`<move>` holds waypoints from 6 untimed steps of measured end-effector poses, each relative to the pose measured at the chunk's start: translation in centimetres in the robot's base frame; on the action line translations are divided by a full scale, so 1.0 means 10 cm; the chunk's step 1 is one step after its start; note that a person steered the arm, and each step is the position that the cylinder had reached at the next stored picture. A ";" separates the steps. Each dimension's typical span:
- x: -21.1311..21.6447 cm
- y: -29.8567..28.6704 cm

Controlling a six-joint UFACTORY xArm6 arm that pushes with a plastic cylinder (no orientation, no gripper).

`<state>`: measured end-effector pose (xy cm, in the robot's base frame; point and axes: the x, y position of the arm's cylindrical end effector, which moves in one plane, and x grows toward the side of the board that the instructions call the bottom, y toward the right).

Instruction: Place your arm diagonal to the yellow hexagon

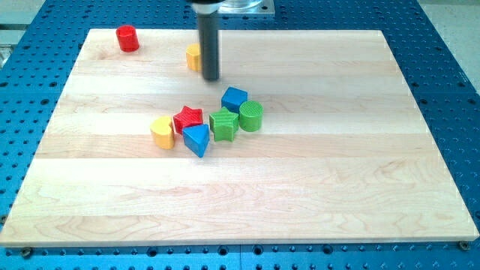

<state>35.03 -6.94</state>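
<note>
1. The yellow hexagon (193,57) sits near the top of the board (315,195), a little left of centre, and our rod (209,45) hides its right part.
2. Our tip (211,78) rests on the board just to the right of the hexagon and slightly below it; we cannot tell whether the two touch.
3. We carry no jaws at all, only this straight dark rod, so it holds nothing.
4. Below the tip, well apart from it, a cluster of blocks lies near the board's middle.
5. The blue cube (234,98) is the cluster's nearest block to the tip, sitting below it and to the right.
6. A green cylinder (251,116) stands just beside the cube, to its lower right.
7. A green block (223,124), ribbed and roughly star-like in outline, lies left of the cylinder and close against it.
8. A red star (188,118) lies left of that green block.
9. A blue triangle (197,139) sits just below the star and the green block.
10. A yellow block (162,132) with a rounded top ends the cluster at the view's left.
11. A red cylinder (127,37) stands alone near the board's top left corner, well apart from everything else.
12. The board lies on a blue perforated table (450,90).
</note>
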 end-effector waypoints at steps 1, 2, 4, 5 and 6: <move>-0.07 -0.12; -0.08 -0.13; -0.14 -0.51; -0.37 0.25; -0.31 0.34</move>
